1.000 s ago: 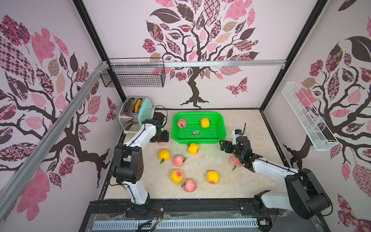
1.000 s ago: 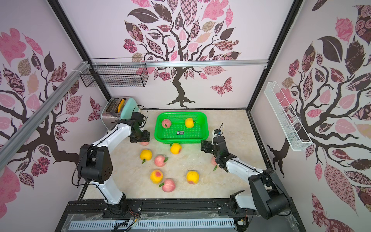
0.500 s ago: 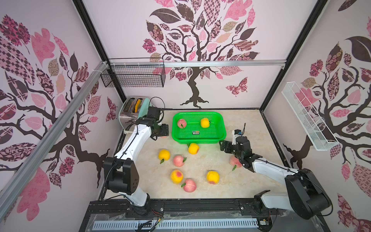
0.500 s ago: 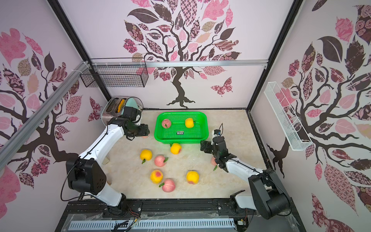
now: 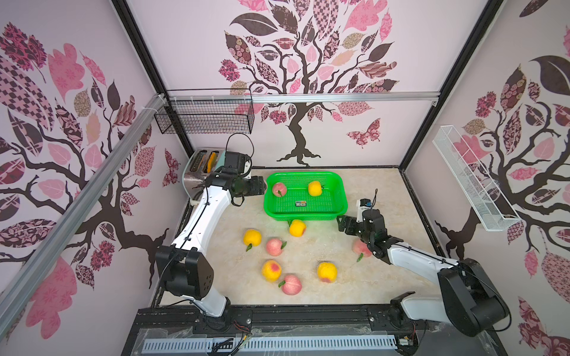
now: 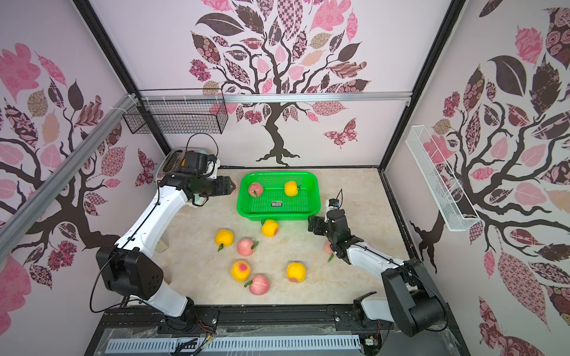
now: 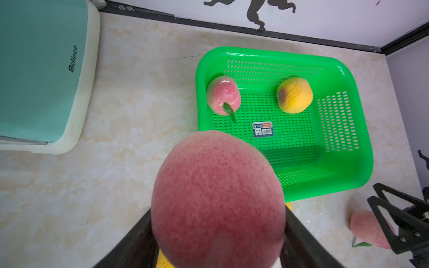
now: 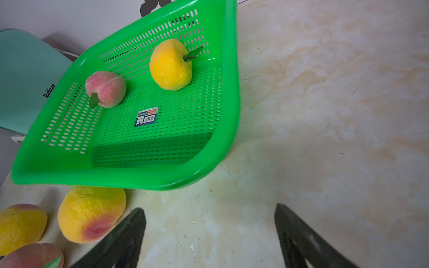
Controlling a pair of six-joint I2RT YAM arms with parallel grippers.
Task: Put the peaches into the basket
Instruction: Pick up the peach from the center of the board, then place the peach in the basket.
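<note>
My left gripper hangs just left of the green basket, shut on a fuzzy pink peach that fills the left wrist view between the black fingers. Inside the basket lie a pink peach and a yellow peach. Several more peaches lie on the table in front of it, the nearest a yellow one by its front wall. My right gripper stands open and empty at the basket's near right corner, with a pink peach beside its arm.
A teal toaster stands at the back left, close behind the left arm. A black wire basket hangs on the back wall and a white wire rack on the right wall.
The left gripper has risen from the table with the pink peach and moved toward the basket's left wall. The right arm has not moved.
</note>
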